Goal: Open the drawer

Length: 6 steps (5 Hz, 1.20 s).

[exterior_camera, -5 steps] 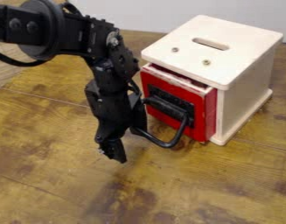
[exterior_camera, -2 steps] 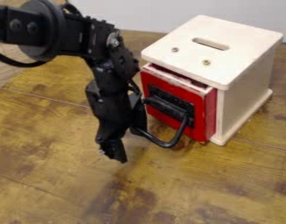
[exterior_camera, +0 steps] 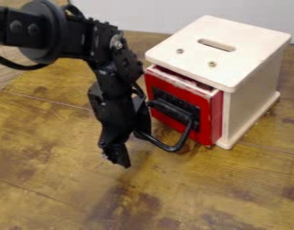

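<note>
End effector (exterior_camera: 117,154) beside the black loop handle (exterior_camera: 173,144), finger opening indeterminate; pose unchanged from the preceding views. The red-fronted drawer (exterior_camera: 207,119) remains in the cream box (exterior_camera: 251,85), so no opening progress is evident.

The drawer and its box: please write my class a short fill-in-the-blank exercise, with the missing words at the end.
The front of the drawer is painted ____. The loop handle is coloured ____. The wooden box stands on a surface made of ____.

Missing words: red; black; wood.
</note>
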Available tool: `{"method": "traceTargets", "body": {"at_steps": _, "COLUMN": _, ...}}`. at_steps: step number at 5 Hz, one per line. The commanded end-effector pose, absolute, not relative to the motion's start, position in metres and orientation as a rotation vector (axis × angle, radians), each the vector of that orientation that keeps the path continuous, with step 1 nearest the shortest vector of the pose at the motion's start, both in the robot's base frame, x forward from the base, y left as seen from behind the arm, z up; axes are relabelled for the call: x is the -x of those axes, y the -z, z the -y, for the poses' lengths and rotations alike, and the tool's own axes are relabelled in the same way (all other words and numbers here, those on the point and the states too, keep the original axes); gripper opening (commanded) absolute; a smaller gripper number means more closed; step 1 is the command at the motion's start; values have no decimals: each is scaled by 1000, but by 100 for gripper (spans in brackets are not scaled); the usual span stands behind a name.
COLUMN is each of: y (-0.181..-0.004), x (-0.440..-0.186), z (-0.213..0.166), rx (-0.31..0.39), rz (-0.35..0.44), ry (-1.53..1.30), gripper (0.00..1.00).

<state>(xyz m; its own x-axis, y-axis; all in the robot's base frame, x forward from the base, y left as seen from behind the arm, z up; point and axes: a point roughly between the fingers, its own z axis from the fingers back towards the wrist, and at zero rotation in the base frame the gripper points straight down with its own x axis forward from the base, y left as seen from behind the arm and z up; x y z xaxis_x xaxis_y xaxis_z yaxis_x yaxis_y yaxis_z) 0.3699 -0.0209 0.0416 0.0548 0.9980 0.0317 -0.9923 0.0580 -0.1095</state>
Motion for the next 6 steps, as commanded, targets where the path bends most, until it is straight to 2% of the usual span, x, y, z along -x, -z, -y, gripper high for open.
{"method": "traceTargets", "body": {"at_steps": 1, "y": -73, "x": -376, "z": 15, "rx": 110, "rz": 186, "ry": -1507, "gripper": 100}}
{"method": "traceTargets", "body": {"at_steps": 6, "y": -79, "x": -383, "z": 22, "rx": 122, "rz": 188, "ry": -1472, "gripper": 100}}
